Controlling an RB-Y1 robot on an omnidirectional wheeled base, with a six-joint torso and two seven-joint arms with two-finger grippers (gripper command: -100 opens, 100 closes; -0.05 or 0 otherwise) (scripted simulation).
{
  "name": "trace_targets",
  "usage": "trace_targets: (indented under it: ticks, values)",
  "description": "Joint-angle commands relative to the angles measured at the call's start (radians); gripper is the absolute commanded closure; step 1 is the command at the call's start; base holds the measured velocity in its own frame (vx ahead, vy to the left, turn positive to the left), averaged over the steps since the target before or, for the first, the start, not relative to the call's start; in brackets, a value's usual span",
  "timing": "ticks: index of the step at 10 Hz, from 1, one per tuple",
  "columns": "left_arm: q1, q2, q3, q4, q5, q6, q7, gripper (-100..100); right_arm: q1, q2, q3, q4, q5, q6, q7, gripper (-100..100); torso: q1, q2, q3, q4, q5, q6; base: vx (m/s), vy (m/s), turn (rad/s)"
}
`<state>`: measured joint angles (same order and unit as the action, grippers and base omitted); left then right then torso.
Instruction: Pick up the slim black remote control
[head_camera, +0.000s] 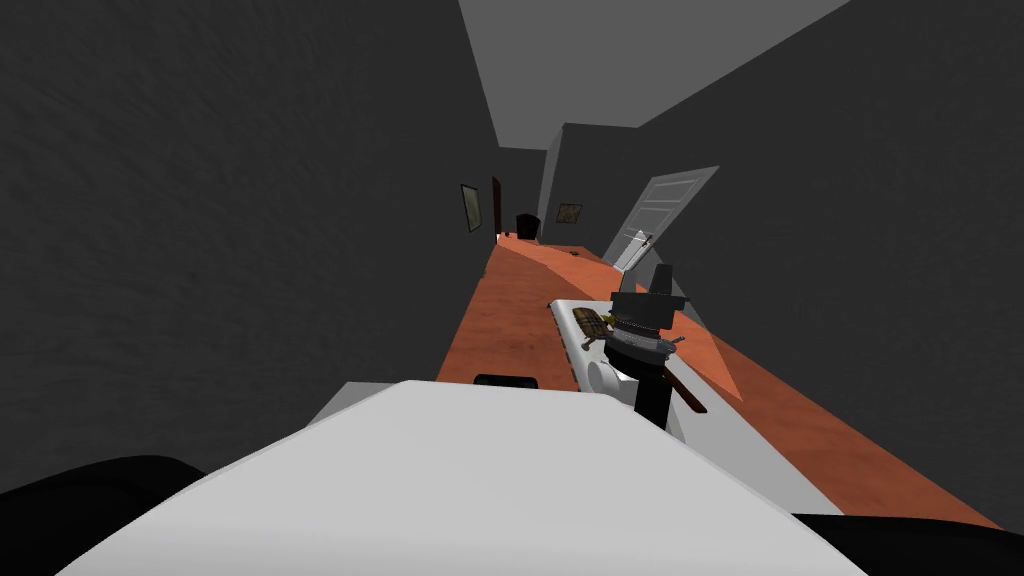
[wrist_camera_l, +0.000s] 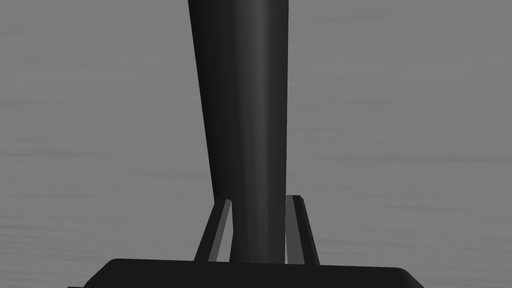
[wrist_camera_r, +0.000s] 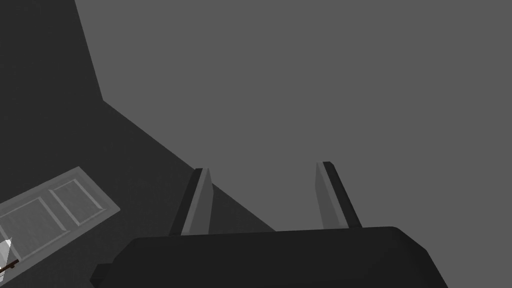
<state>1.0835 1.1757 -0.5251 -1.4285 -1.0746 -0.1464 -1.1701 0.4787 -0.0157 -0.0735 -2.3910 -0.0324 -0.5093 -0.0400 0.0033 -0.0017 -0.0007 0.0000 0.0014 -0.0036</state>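
The left end effector (wrist_camera_l: 260, 199) is clamped on the near end of the slim black remote control (wrist_camera_l: 245, 100), so a firm grip and a slow, straight lift seem wise, while the right end effector (wrist_camera_r: 264, 167) has its fingers apart.

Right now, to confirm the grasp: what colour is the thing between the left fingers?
Black: the remote control in the left gripper, best seen in left wrist view.

Head downward, right wrist upward, door (head_camera: 665, 210) shared
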Motion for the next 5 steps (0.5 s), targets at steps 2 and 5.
trace_targets:
  ticks: [2,5]
  values:
    - [0.046,0.052,0.027,-0.053,0.01,0.002,0.001,100,0.0,0.0,0.0,0.0,0.0,0.0,0.0,0,0.0,-0.001,-0.001,-0.001,-0.001,-0.001,0.028,0.004,0.133]
    - [0.057,0.057,0.033,-0.062,0.011,0.002,-0.002,0,0.0,0.0,0.0,0.0,0.0,0.0,0.0,0,-0.001,-0.002,-0.001,-0.001,0.0,0.0,0.019,0.001,0.029]
